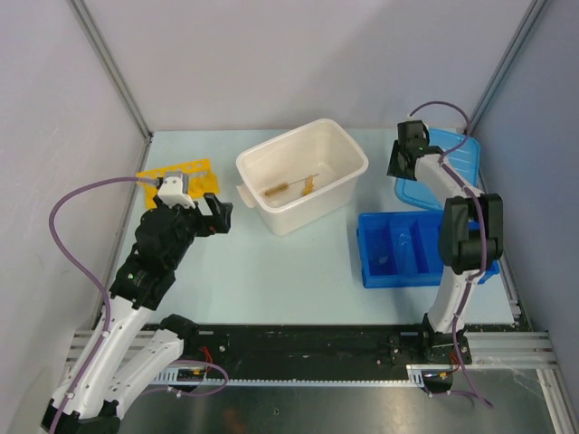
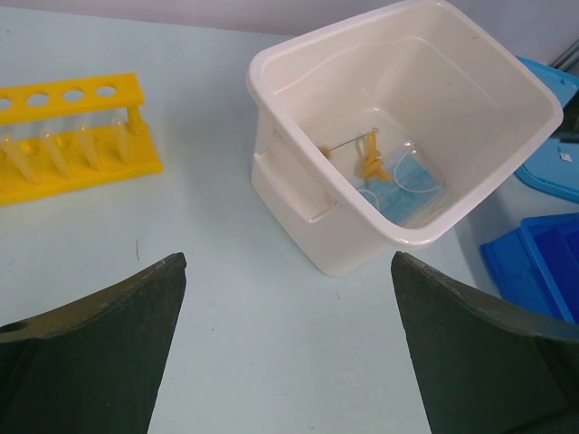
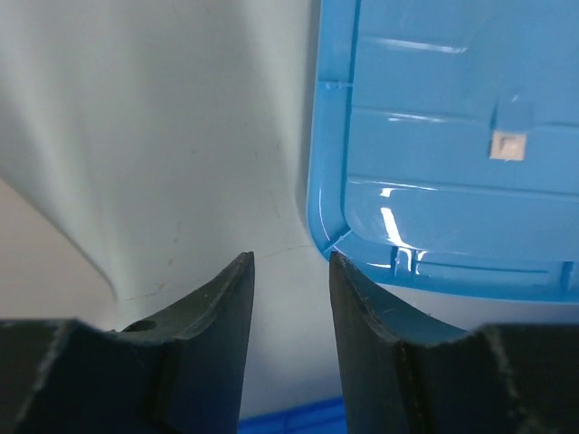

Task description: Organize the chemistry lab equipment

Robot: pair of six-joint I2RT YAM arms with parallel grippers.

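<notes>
White tub (image 2: 308, 194): smooth, glossy plastic. Inside it, a brush (image 2: 369, 161) with a thin metal wire stem. At ten o'clock, a yellow rack (image 2: 68, 172) of satin plastic. The pale counter (image 2: 226, 307) is matt and smooth. The blue lid (image 3: 452, 181) is shiny plastic with bright glints. Left pincer (image 2: 288, 271) fingers (image 2: 99, 353): dull dark plastic.

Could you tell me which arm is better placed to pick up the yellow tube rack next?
Left, probably: the left gripper hangs open right beside the yellow tube rack, while the right gripper sits far across, by the blue lid.
</notes>
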